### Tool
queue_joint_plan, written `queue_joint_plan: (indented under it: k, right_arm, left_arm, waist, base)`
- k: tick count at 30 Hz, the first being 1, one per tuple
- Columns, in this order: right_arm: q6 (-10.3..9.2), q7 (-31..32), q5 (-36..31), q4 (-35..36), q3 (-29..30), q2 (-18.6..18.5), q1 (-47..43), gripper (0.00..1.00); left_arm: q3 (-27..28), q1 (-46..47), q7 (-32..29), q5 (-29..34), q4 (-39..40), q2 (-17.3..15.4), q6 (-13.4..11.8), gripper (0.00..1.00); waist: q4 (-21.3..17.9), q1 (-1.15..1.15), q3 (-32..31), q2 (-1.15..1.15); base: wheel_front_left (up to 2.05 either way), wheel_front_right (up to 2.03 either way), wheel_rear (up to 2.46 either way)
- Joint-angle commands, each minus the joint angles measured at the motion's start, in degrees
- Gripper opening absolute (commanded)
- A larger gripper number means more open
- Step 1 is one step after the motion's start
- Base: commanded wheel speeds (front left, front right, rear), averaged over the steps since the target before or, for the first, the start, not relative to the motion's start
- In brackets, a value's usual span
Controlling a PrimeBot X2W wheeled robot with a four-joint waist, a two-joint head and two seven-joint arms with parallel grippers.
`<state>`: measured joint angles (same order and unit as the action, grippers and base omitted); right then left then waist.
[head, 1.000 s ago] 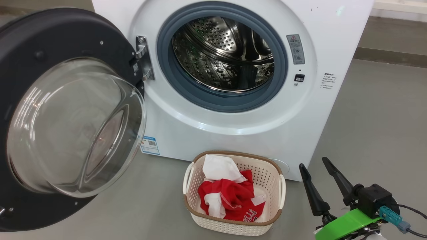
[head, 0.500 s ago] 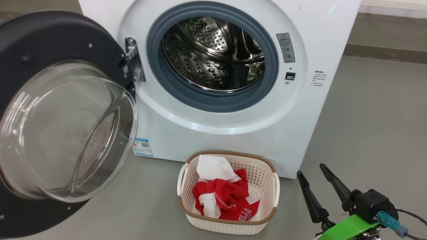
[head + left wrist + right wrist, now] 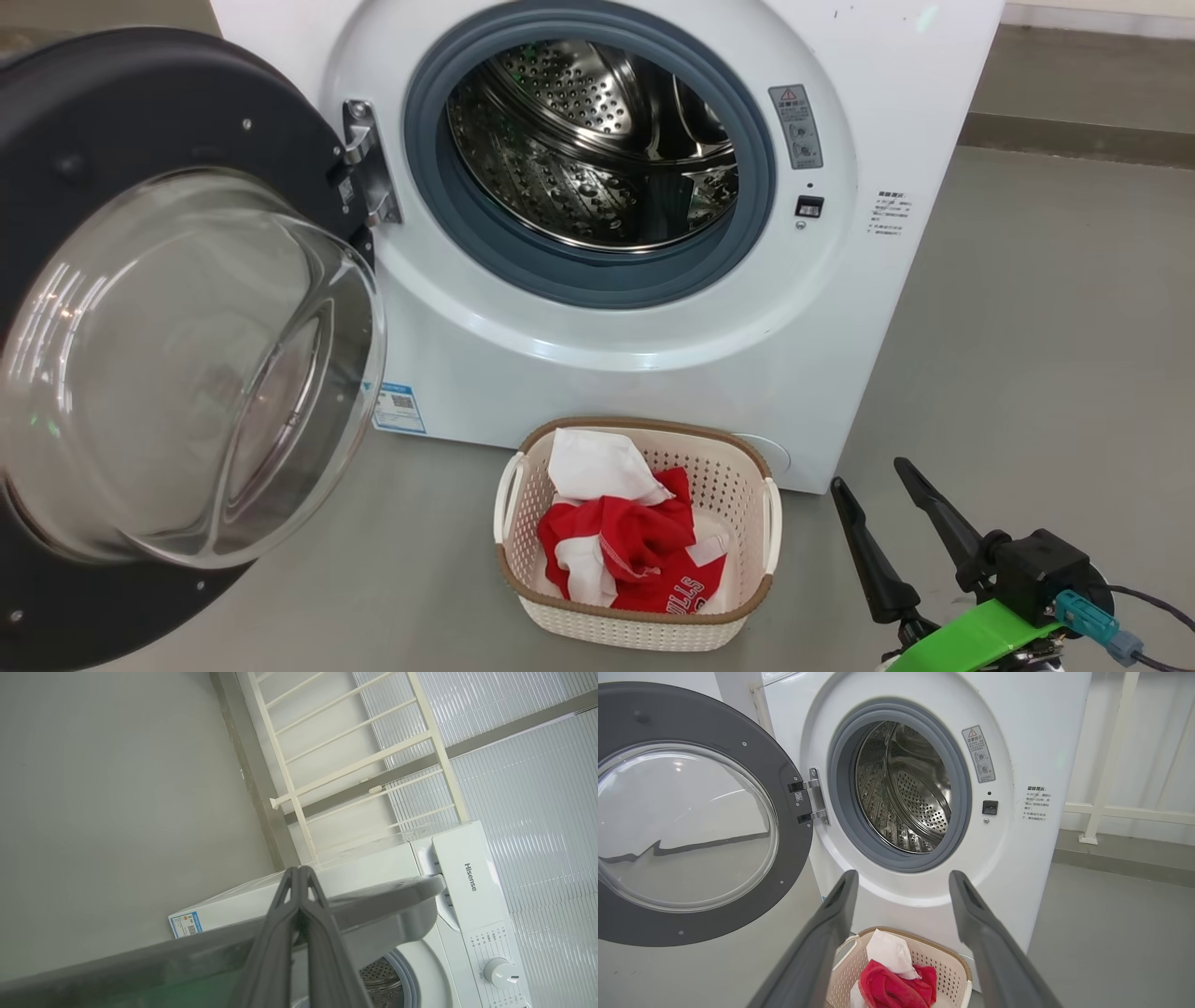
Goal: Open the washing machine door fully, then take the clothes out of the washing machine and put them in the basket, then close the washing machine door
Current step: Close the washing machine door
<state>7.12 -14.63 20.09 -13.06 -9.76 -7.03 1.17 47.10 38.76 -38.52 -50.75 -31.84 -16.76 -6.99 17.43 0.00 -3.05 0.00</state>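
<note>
The white washing machine [image 3: 653, 373] stands with its steel drum [image 3: 588, 149] bare. The washing machine door [image 3: 121, 121], black-rimmed with a bulging glass bowl, hangs wide open at the left. On the floor in front sits the cream basket [image 3: 644, 625], holding the red and white clothes [image 3: 635, 551]. At the lower right my right gripper [image 3: 869, 474] is open and holds nothing; in its wrist view the right gripper [image 3: 903, 875] points at the drum [image 3: 901, 793] above the basket [image 3: 943, 956]. My left gripper [image 3: 299, 870] is shut on nothing, its fingers crossing the door's grey edge [image 3: 387, 905]; whether they touch it I cannot tell.
Grey floor [image 3: 1046, 373] spreads to the right of the machine. A white railing [image 3: 355, 765] and a wall stand behind it. The open door takes up the room to the machine's left. A control knob [image 3: 500, 973] sits on the machine's top panel.
The whole head picture has shifted a little left, so the camera has moved. Door, basket and clothes stand as before. Both grippers keep their states.
</note>
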Motion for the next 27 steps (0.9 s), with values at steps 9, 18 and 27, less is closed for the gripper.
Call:
queue_joint_plan:
  k: [9, 18, 27]
  right_arm:
    - [0.36, -0.37, -0.31, 1.61, -0.76, -0.05, 1.30, 1.00]
    - [0.36, -0.37, -0.41, 1.66, -0.46, 0.34, 1.25, 1.00]
    - [0.36, -0.37, -0.45, 1.58, -0.31, 0.71, 1.34, 1.00]
  left_arm:
    - [-0.45, -2.17, -5.75, -4.44, 0.69, 0.45, 5.52, 0.00]
    - [-1.19, -3.87, -8.16, -6.22, 2.91, 2.91, 7.48, 0.00]
    - [-1.94, -6.54, -9.93, -7.27, 6.88, 6.56, 7.71, 0.00]
  waist:
    - [0.71, 0.00, 0.23, 0.00]
    - [1.33, 0.00, 0.31, 0.00]
    - [1.47, 0.00, 0.55, 0.00]
  base:
    - [0.00, 0.00, 0.00]
    - [0.00, 0.00, 0.00]
    - [0.00, 0.00, 0.00]
